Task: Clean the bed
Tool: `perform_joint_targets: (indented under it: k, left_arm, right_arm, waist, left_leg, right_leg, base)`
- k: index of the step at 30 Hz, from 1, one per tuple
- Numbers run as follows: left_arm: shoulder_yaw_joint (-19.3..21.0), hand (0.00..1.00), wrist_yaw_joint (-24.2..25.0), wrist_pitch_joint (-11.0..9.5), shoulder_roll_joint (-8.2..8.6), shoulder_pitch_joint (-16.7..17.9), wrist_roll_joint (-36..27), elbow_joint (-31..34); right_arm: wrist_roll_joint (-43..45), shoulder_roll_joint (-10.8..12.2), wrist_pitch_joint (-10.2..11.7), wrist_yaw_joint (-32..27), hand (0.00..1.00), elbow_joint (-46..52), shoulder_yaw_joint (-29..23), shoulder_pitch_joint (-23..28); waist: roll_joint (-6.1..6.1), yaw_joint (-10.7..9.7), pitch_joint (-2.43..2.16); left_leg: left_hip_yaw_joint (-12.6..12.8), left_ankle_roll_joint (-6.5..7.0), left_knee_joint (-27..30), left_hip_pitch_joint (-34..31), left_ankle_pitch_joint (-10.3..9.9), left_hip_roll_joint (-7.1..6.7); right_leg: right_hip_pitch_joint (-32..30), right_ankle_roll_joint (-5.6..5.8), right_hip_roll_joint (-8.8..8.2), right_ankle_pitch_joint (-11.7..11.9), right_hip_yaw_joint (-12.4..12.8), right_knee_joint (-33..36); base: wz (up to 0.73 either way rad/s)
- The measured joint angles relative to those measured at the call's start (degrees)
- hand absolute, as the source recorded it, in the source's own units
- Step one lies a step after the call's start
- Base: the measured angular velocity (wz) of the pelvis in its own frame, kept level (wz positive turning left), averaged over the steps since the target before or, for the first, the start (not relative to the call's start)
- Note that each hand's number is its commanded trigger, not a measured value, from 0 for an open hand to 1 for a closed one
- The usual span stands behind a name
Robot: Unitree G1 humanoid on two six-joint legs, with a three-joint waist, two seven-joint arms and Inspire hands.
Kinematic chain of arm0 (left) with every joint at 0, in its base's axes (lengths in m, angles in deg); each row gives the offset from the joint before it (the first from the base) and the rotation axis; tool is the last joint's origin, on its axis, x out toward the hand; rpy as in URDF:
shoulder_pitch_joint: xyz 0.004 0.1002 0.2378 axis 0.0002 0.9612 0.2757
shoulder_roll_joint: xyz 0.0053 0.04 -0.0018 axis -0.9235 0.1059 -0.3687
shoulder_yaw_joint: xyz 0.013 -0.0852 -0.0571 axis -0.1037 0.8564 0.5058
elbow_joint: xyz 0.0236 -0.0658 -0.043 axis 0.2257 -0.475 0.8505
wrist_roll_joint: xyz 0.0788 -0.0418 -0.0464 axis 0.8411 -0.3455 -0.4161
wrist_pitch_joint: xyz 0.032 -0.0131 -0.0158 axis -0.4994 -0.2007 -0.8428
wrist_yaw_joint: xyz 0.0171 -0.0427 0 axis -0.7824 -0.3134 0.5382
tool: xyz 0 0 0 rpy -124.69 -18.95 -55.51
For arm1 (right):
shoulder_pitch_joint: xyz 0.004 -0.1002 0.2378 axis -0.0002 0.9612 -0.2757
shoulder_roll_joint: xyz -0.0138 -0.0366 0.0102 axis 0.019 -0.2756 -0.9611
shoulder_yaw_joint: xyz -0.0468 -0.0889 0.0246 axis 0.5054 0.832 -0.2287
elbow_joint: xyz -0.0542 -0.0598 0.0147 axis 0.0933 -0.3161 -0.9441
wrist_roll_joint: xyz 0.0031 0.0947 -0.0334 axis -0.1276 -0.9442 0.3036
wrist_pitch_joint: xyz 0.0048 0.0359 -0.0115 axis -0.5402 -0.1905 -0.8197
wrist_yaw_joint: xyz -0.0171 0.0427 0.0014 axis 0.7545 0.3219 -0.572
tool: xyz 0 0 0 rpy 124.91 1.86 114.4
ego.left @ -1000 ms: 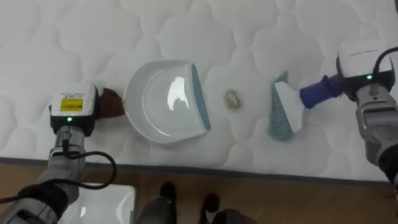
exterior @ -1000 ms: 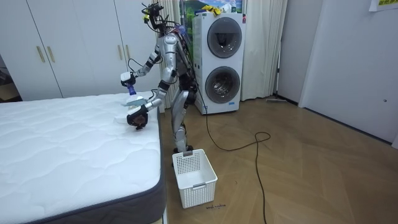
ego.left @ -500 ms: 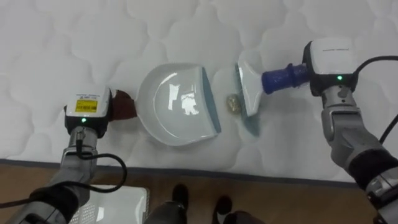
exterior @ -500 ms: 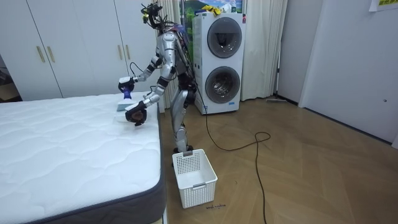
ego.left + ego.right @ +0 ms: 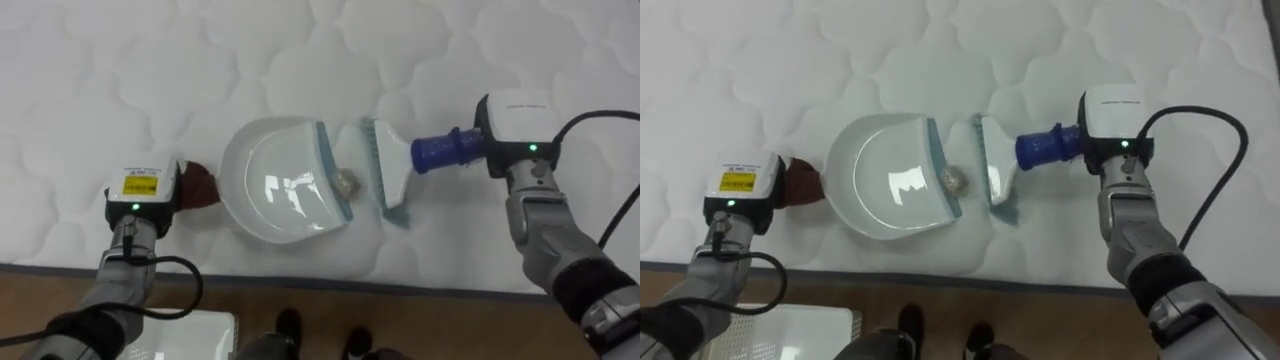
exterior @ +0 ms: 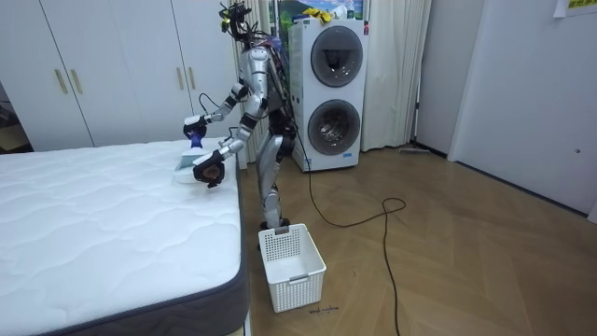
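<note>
**Left hand** (image 5: 143,188): at the near left of the bed (image 5: 200,60), at the dustpan's left end. It is seen from above, shut on the dustpan's handle stub.

**Dustpan** (image 5: 280,180): white, with a blue-grey lip. It lies flat on the bed near the near edge, mouth facing right, with a dark handle stub (image 5: 200,185) at its left. Judged light, stiff plastic, with a slick inside that would let a load slide. The handle is the place to hold it, and it should be kept level once loaded.

**Scrap** (image 5: 346,182): a small pale lump, the thing to be cleared. It sits right on the dustpan's lip, between lip and brush, well right of the left hand and well left of the right hand. Judged very light and loose, likely to roll. It is better swept than picked up.

**Brush** (image 5: 385,175): white head, with pale blue bristles just right of the scrap. Whether they touch it cannot be made out. Judged to have soft bristles and a rigid blue handle (image 5: 445,150), which is the place to hold it.

**Right hand** (image 5: 515,125): at the far end of the blue handle. It is seen from above, shut on the brush's handle.

**Basket** (image 6: 291,266): white, on the floor by the bed's near edge beside the robot, a likely place to tip the dustpan.
</note>
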Motion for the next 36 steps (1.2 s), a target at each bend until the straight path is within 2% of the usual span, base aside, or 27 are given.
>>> perform_joint_targets:
  k: [4, 14, 18, 24, 36]
  left_arm:
    - [0.00, 1.00, -0.01, -0.19, 0.00, 0.00, -0.11, -0.01]
    - [-0.01, 1.00, -0.39, -1.17, -0.04, -0.45, -0.08, -0.10]
    - [0.11, 1.00, -0.50, -1.69, 0.01, -0.59, -0.05, -0.08]
    - [0.07, 1.00, -0.62, -1.84, 0.01, -0.83, -0.04, -0.10]
    - [0.08, 1.00, -0.57, -1.83, 0.01, -0.79, -0.05, -0.10]
  right_arm:
    - [-1.01, 0.02, 0.06, 0.05, 1.00, 0.00, 0.45, -0.01]
    - [-12.27, 0.24, 0.71, 2.85, 1.00, 2.40, 0.54, 1.52]
    - [-14.45, 0.09, 0.87, 5.04, 1.00, 3.73, 0.46, 1.51]
    - [-16.15, -0.01, 2.03, 7.29, 1.00, 4.96, 0.49, 1.51]
    - [-16.21, 0.34, 2.84, 9.16, 1.00, 6.85, 0.51, 1.51]
  waist:
    - [0.00, 0.01, 0.00]
    - [0.30, -0.19, 0.17]
    - [1.37, -0.18, 0.63]
    - [2.34, -0.16, 0.57]
    - [2.31, -0.16, 0.55]
  left_leg:
    - [-0.02, 0.00, -0.10, -0.02, 0.00, -0.01]
    - [-0.57, -0.06, 0.11, -0.84, -0.07, 0.03]
    - [-0.59, -0.02, 0.23, -1.36, -0.19, 0.06]
    - [-0.13, -0.02, 0.31, -1.69, -0.16, 0.11]
    - [0.23, -0.02, 0.04, -1.47, -0.16, 0.09]
  right_leg:
    - [0.03, 0.00, -0.02, -0.05, -0.07, -0.11]
    - [-0.30, 0.02, 0.02, -0.04, -0.77, -0.68]
    - [-0.83, 0.01, -0.02, -0.04, -0.69, -0.22]
    - [-1.63, -0.08, -0.08, -0.10, -0.20, 0.32]
    - [-1.64, -0.07, -0.11, -0.29, 0.15, 0.29]
  base:
    - [0.00]
    - [0.03]
    - [-0.01]
    - [-0.03]
    - [0.00]
